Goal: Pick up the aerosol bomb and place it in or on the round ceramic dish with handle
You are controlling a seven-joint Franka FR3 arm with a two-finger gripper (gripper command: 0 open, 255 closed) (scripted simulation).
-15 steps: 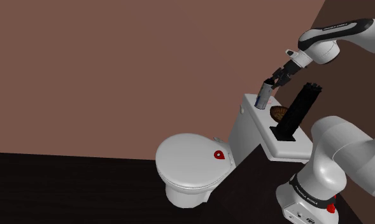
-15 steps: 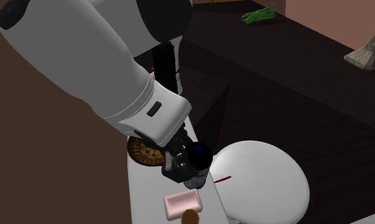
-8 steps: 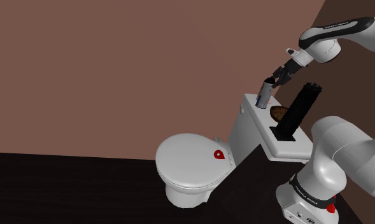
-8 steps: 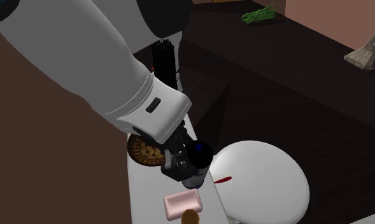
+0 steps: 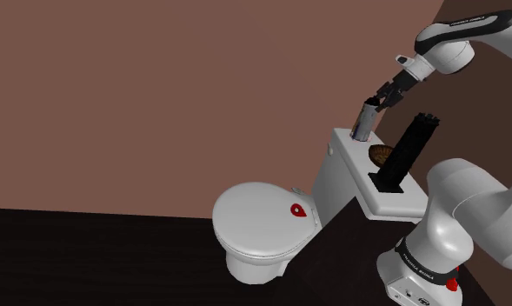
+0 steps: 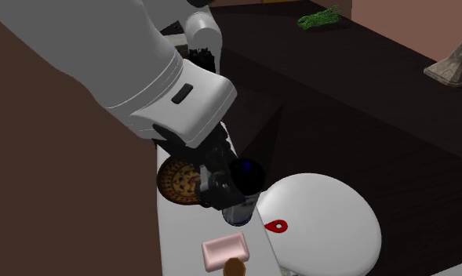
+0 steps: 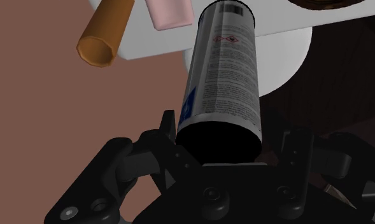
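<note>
Fingers (image 7: 169, 130) clamped across spray can (image 7: 221, 70) near its cap end; stiff, smooth, probably light (slippery wall, could swivel: mid-body hold seems steadier)

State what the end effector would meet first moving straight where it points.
Its held grey aerosol can leads; that would probably strike the white toilet tank's top first, though depth is unclear.

Arm (image 5: 471, 217): rounded glossy white shells with dark joints. Base band (image 5: 422, 260) is dark with white lettering, and the upper link (image 5: 468, 18) has the same. Red mark (image 5: 452, 284) sits low on the base. Gripper (image 7: 233, 137) is all black and angular, with round screw recesses (image 7: 211, 198) in its body.
</note>
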